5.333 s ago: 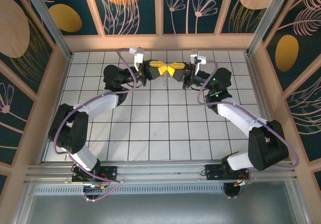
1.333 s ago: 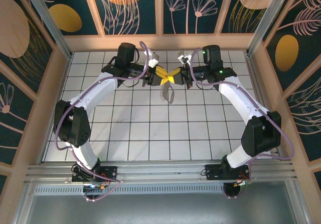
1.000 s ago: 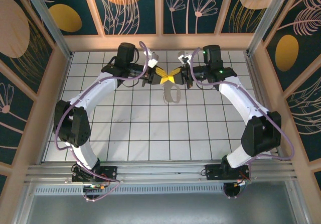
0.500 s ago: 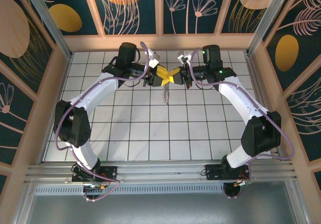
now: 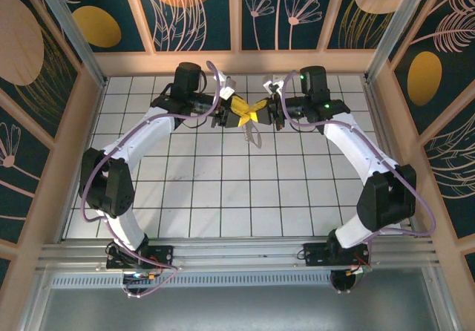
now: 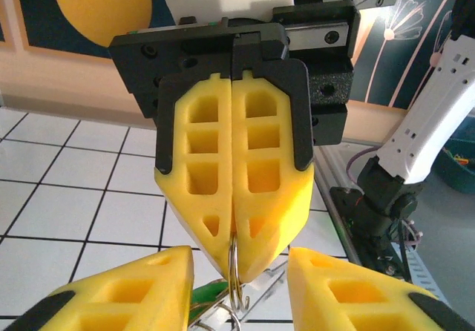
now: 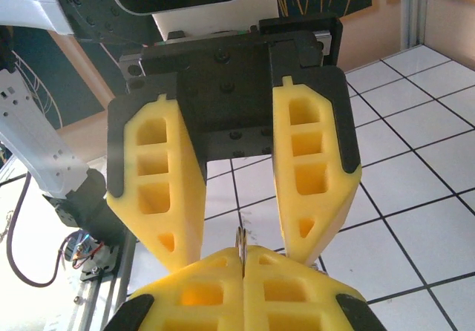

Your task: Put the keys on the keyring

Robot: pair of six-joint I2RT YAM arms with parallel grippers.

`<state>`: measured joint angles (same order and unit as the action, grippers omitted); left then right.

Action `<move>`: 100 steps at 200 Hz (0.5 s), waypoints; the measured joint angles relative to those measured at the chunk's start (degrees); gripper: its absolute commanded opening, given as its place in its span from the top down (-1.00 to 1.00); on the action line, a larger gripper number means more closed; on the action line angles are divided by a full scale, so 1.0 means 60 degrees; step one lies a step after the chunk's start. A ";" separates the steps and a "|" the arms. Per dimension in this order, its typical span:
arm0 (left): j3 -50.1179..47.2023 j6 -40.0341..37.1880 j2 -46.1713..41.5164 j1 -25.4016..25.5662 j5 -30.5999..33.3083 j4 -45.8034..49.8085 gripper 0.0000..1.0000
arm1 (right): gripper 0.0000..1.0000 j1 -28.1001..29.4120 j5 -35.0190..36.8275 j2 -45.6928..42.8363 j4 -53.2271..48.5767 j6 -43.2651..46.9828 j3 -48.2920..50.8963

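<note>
Pinching keyring (image 6: pixel 234 294), apparently: closed right gripper (image 6: pixel 234 269)

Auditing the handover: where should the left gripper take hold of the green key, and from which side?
The key, by its green head: it hangs below the keyring pinched edge-on in the shut right gripper. The open left gripper faces it, so coming in lower from that opposite side looks best.
</note>
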<state>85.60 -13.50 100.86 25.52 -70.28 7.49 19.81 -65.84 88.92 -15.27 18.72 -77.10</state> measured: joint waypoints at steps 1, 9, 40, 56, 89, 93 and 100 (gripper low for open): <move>0.0000 0.0004 0.0000 0.0000 0.0004 -0.0004 0.21 | 1.00 0.0000 0.0000 0.0000 0.0000 0.0000 -0.0004; 0.0000 0.0004 0.0000 0.0000 0.0004 -0.0004 0.20 | 1.00 0.0000 0.0000 0.0000 0.0000 0.0000 0.0000; 0.0000 0.0025 -0.0051 0.0000 0.0004 0.0000 0.43 | 1.00 0.0000 0.0000 -0.0007 0.0000 0.0000 0.0000; 0.0000 -0.0004 -0.0055 -0.0004 0.0040 -0.0040 0.52 | 1.00 0.0000 -0.0007 -0.0018 0.0004 0.0004 0.0000; -0.0007 0.0004 -0.0058 -0.0015 0.0040 -0.0073 0.65 | 1.00 -0.0036 -0.0004 -0.0055 0.0000 0.0004 0.0004; -0.0007 0.0004 -0.0058 -0.0015 0.0040 -0.0076 0.67 | 1.00 -0.0036 -0.0004 -0.0058 0.0000 0.0004 0.0004; -0.0007 0.0007 -0.0058 -0.0018 0.0040 -0.0076 0.69 | 1.00 -0.0036 -0.0004 -0.0066 0.0000 0.0004 0.0018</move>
<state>85.56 -13.45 100.51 25.41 -70.04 7.03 19.59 -65.87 88.53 -15.27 18.74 -76.99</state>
